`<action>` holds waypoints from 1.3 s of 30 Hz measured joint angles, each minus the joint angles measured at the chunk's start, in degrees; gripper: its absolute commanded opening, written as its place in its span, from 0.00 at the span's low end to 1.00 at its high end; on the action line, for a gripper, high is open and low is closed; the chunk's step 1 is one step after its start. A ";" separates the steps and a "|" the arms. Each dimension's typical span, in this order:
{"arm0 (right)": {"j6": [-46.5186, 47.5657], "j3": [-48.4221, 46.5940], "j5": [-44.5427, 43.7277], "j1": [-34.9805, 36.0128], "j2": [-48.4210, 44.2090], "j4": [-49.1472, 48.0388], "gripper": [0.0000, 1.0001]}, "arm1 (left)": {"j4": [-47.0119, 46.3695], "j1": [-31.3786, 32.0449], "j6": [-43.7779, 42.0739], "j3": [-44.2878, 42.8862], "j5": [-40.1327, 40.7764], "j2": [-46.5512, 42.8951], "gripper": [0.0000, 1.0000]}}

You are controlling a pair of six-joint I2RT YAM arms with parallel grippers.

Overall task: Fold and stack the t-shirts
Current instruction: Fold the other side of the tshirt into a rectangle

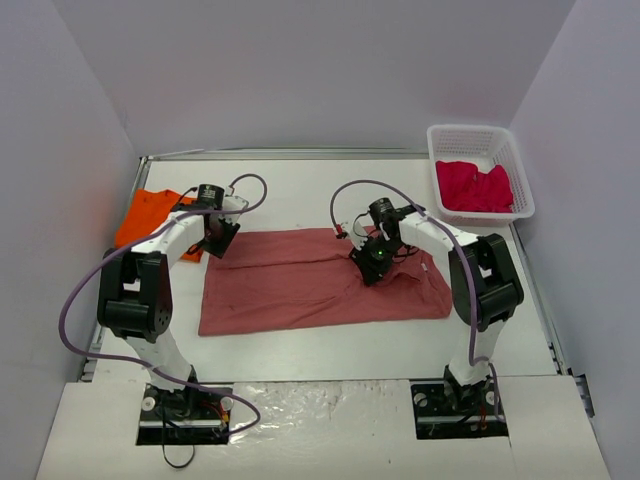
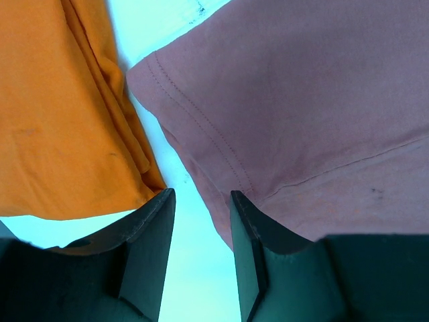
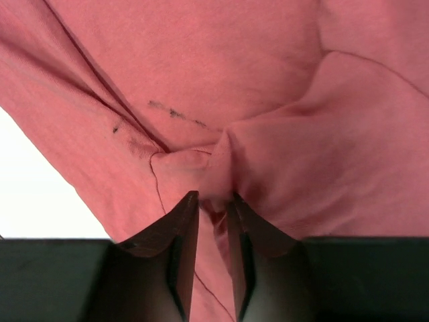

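Right gripper (image 3: 213,201), clenched on a pinched ridge at the right part of the brick-red t-shirt (image 1: 300,285), apparently so a fold can be drawn; left gripper (image 2: 201,198), held parted and empty over its far-left corner, orange t-shirt (image 1: 140,212) just beside.

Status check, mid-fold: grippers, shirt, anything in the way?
Left gripper open, empty, at corner of brick-red t-shirt. Right gripper pinching a fold of it. Orange t-shirt lies close beside left gripper.
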State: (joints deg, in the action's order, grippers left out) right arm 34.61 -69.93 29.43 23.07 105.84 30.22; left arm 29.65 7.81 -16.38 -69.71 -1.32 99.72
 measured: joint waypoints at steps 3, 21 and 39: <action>0.13 0.00 0.02 0.26 0.81 0.00 0.29 | 0.00 0.00 0.00 0.09 0.00 0.00 0.37; 2.27 -2.86 5.11 2.12 -1.27 8.35 0.39 | 0.00 0.02 0.00 0.09 0.07 0.02 0.37; 3.80 -6.27 3.74 -5.68 -6.95 10.49 0.00 | -0.02 0.07 0.00 0.09 0.09 0.04 0.37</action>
State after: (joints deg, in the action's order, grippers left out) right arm 38.41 -76.20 33.17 17.39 98.89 40.71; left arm 29.63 7.88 -16.38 -69.63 -1.23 99.77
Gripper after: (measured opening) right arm 0.001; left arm 0.371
